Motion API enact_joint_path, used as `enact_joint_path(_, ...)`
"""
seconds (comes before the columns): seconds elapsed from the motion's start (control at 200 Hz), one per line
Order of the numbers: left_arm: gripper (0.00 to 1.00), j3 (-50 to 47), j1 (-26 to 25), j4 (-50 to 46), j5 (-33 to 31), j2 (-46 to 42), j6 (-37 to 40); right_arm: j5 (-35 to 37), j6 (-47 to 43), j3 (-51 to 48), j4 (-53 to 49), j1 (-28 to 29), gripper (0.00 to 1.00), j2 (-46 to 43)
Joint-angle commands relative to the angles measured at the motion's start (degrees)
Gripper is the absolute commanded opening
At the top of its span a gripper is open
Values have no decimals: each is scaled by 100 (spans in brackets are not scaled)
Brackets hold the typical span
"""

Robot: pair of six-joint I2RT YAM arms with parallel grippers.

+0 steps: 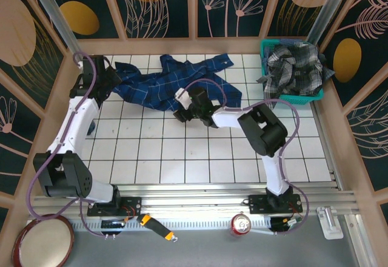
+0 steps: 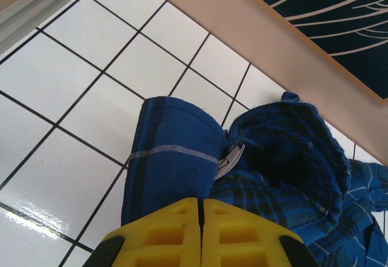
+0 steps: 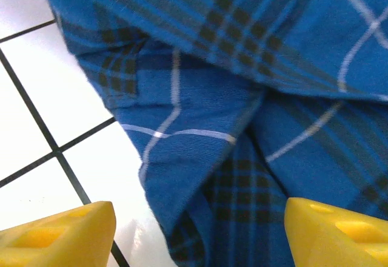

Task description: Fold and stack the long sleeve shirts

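A navy-blue plaid long sleeve shirt point(image 1: 176, 84) lies crumpled across the back of the white tiled table point(image 1: 182, 152). My left gripper point(image 1: 113, 74) is at the shirt's left end. In the left wrist view its yellow fingers point(image 2: 176, 224) are shut together right at the collar point(image 2: 173, 158); I cannot tell whether any cloth is pinched. My right gripper point(image 1: 182, 110) sits at the shirt's near edge and is open. In the right wrist view a fold of the blue shirt point(image 3: 242, 176) lies between its spread fingers point(image 3: 54, 233). A grey checked shirt point(image 1: 296, 67) is heaped in the basket.
The teal mesh basket point(image 1: 265, 48) stands at the back right corner. Wooden walls enclose the table. On the near rail lie a yellow-handled tool point(image 1: 154, 226) and a red can point(image 1: 242, 223). A round dish point(image 1: 42, 243) sits at the bottom left.
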Motion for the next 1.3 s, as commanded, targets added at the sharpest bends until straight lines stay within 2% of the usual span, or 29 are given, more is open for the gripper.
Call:
enact_joint_path(0.0, 0, 267, 63, -73, 23, -160, -78, 2, -312, 303, 93, 136, 70, 376)
enact_joint_path(0.04, 0, 310, 62, -112, -19, -162, -78, 65, -286, 446, -6, 125, 62, 468)
enact_joint_path(0.075, 0, 361, 62, -140, -65, -163, -89, 165, -229, 549, -89, 88, 52, 534)
enact_joint_path(0.095, 0, 400, 62, -158, -102, -160, -89, 226, -192, 587, -121, 76, 43, 553)
enact_joint_path(0.1, 0, 412, 62, -159, -111, -161, -88, 265, -181, 595, -136, 64, 38, 561)
enact_joint_path(0.105, 0, 426, 62, -169, -120, -157, -87, 265, -181, 595, -136, 64, 38, 561)
enact_joint_path(0.135, 0, 526, 62, -223, -179, -146, -78, 436, -159, 578, -163, 48, 18, 487)
enact_joint_path(0.19, 0, 811, 62, -427, -392, -105, -54, 821, -153, 392, -82, 45, 0, 191)
enact_joint_path(0.265, 0, 1330, 73, -689, -706, -52, 34, 1413, -247, -3, -281, 37, 0, -738)
enact_joint_path(0.335, 0, 1792, 86, -891, -978, -23, 103, 1746, -337, -101, -902, -11, 0, -1727)
enact_joint_path(0.465, 0, 2574, 80, -1077, -1237, -59, 116, 1820, -584, 139, -2033, -192, 0, -3276)
enact_joint_path(0.54, 0, 2871, 80, -1079, -1282, -139, 64, 1953, -926, 349, -2515, -245, 0, -3737)
enact_joint_path(0.621, 0, 3012, 81, -1015, -1314, -278, 29, 2418, -1287, 548, -2765, -275, 0, -4059)
enact_joint_path(0.731, 0, 3007, 82, -968, -1328, -467, -10, 2317, -1330, 864, -2918, -647, 0, -4285)
enact_joint_path(0.861, 0, 2557, 82, -744, -1383, -593, -29, 1922, -1239, 918, -2817, -993, 0, -4163)
enact_joint_path(0.881, 0, 2506, 81, -718, -1394, -572, -54, 1820, -1206, 907, -2757, -1182, 0, -4102)
enact_joint_path(0.956, 0, 2339, 81, -517, -1163, -384, -124, 1542, -1129, 1043, -2617, -1457, 0, -3738)
enact_joint_path(1.036, 0, 2565, 86, -309, -774, 134, -224, 1856, -1088, 1717, -2552, -1678, 0, -3020)
enact_joint_path(1.086, 0, 3059, 82, -313, -493, 594, -255, 2166, -1074, 2381, -2559, -1785, 0, -2498)
enact_joint_path(1.151, 0, 4102, 81, -495, -110, 1326, -277, 2396, -955, 3713, -2731, -1970, 0, -1816)
enact_joint_path(1.296, 0, 6672, 83, -629, 761, 2808, -433, 2251, -821, 6662, -3517, -2187, 0, -685)
